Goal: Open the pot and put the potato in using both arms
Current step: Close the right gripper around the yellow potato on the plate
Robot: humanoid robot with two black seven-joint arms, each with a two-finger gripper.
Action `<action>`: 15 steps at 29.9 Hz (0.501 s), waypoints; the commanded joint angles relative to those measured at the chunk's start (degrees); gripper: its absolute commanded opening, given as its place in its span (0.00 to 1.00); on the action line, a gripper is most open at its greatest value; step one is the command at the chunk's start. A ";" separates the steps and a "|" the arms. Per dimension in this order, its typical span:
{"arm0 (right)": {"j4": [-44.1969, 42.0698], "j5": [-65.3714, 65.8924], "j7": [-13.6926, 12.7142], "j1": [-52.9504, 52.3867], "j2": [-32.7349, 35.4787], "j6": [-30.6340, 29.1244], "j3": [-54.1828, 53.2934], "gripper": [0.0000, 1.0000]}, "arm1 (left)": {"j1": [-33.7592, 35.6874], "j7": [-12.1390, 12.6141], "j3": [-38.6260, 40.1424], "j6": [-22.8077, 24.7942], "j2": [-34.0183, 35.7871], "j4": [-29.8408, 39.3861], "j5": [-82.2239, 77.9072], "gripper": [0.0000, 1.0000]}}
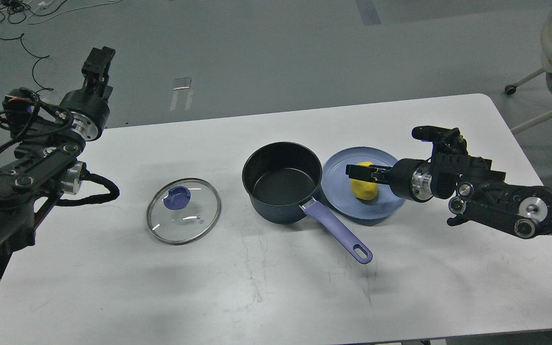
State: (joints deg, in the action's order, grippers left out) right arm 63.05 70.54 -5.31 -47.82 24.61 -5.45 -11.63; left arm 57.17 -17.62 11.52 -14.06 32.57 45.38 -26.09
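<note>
The dark navy pot (281,184) stands open in the middle of the table, and its purple handle (338,235) points to the front right. Its glass lid (183,211) with the purple knob lies flat on the table to the pot's left. The yellow potato (366,189) lies on a blue plate (386,201) right of the pot. My right gripper (352,170) reaches in from the right, and its fingers lie across the potato's top and hide part of it; I see them side-on as one dark bar. My left gripper (101,51) is raised at the far left, empty, pointing up and away.
The white table (276,297) has its straight far edge behind the pot and plate. Cables lie on the grey floor at the back left. A chair base (530,86) stands at the back right.
</note>
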 commanded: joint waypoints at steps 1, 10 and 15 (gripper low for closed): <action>-0.74 0.04 -0.05 -0.43 -0.53 0.00 0.91 0.89 | -0.48 -0.14 -0.09 -0.17 0.03 -0.03 -0.10 0.98; -1.44 0.04 0.04 -0.34 -0.70 0.00 1.35 0.75 | -1.45 -0.05 -0.09 -0.17 0.12 -0.11 -0.19 0.98; -1.97 0.13 0.13 -0.43 -0.70 0.00 1.35 0.69 | -2.06 -0.05 -0.09 -0.35 0.12 -0.03 -0.19 0.98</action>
State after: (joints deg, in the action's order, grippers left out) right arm 61.24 70.61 -5.27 -48.19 23.91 -5.45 -10.29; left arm 55.51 -17.73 11.40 -14.33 32.71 45.28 -26.28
